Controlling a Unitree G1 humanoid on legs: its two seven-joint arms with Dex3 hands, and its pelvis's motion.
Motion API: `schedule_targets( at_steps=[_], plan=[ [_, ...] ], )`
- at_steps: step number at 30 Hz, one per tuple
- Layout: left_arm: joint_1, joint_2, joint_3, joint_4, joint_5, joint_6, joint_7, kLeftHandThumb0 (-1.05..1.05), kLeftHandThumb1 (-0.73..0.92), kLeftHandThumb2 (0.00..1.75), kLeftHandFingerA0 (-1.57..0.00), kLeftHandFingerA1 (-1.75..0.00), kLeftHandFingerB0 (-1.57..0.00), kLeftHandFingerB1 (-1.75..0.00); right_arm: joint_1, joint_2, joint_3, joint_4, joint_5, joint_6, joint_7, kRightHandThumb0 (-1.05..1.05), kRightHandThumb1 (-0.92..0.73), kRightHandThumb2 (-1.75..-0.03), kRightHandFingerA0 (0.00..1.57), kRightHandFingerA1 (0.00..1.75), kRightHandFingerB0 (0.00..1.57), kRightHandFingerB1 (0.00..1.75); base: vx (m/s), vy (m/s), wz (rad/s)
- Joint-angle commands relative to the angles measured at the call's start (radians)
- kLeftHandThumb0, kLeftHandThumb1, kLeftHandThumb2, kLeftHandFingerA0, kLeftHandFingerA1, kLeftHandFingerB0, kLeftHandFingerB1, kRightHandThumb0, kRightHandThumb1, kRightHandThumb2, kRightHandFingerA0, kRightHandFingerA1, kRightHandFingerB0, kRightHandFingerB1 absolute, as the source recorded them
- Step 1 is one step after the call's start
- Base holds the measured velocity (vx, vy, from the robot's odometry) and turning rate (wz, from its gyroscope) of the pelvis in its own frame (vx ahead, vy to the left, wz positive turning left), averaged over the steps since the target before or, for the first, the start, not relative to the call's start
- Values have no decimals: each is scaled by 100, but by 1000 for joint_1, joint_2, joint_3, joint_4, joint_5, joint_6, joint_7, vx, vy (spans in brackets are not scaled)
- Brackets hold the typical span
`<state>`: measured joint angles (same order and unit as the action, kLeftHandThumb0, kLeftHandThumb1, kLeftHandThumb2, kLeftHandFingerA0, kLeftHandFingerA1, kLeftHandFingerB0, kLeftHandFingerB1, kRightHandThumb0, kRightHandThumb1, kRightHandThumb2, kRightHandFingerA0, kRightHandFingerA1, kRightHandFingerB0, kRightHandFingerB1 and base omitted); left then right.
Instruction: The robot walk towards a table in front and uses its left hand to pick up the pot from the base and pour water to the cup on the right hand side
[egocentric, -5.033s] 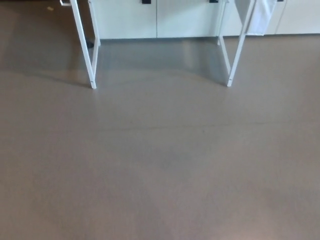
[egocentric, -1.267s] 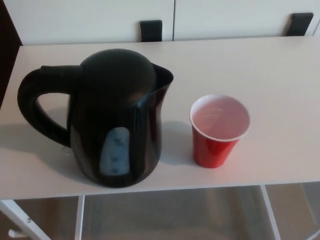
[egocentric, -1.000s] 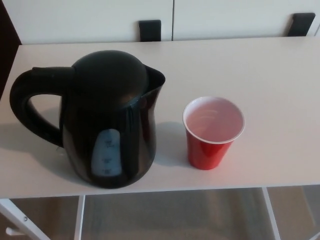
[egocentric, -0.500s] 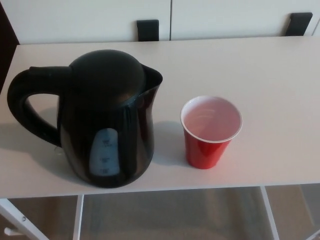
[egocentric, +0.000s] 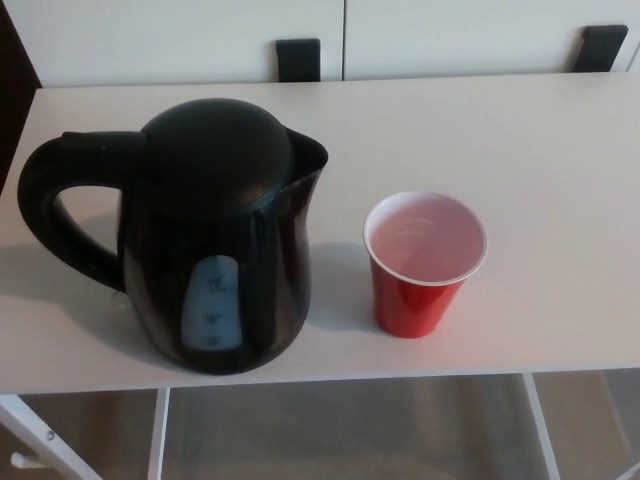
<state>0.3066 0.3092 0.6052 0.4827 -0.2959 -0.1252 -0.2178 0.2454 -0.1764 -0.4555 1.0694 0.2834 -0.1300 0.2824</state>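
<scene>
A black electric kettle (egocentric: 215, 240) stood upright on the white tabletop (egocentric: 560, 150), a red cup (egocentric: 423, 263), seemingly empty, just beside its spout; neither hand showed.

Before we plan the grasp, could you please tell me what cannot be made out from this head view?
- Base under the kettle: hidden by the kettle's own body.
- Water level: the window is too blurred to read.
- Both robot hands: outside the frame.
- Cup: whether it holds any water cannot be told.
- Table: its right end is cut off by the picture's edge.
</scene>
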Motion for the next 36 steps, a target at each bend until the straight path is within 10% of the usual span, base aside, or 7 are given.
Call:
schedule_targets(
  at_steps=[1, 3, 19, 20, 28, 29, 36],
  plan=[
    [-116, 161, 32, -651, -138, 239, 76, -18, 35, 87, -8, -52, -7, -51, -20, -27, -21, -21, 32, 14, 11, -7, -39, -85, 40, 61, 24, 52, 0, 0, 0],
    [-179, 172, -10, -665, -110, 260, 74, -29, 43, 56, -14, -37, -13, -31, -23, -36, -19, -12, 27, 6, 20, -8, -38, -85, 42, 61, 24, 52, 0, 0, 0],
    [-452, 129, -258, -471, 61, 230, 31, -23, 34, 86, -1, -48, 0, -48, -26, -28, -36, -36, 38, 28, 25, -9, -57, -56, 51, 49, 39, 40, 2, -1, 1],
    [-456, 125, -270, -459, 73, 223, 37, -22, 34, 86, -1, -48, 0, -47, -26, -27, -36, -41, 38, 32, 20, -5, -40, -85, 41, 61, 27, 53, 0, 0, 0],
    [-490, 131, -370, -315, 201, 122, 85, -25, 33, 86, 0, -47, 0, -47, -13, -25, -23, -69, 27, 32, 18, -8, -40, -85, 41, 61, 25, 52, 0, 0, 0],
    [-501, 127, -378, -287, 202, 124, 87, -25, 34, 87, 0, -47, 0, -47, -22, -25, -33, -64, 40, 47, 14, -10, -57, -56, 50, 48, 38, 39, 0, 0, 0],
    [-519, 120, -404, -206, 247, 68, 121, -26, 32, 86, 0, -47, 0, -47, -33, -35, -30, -51, 36, 35, 30, -7, -39, -85, 36, 59, 21, 51, 0, 0, 0]
  ],
)
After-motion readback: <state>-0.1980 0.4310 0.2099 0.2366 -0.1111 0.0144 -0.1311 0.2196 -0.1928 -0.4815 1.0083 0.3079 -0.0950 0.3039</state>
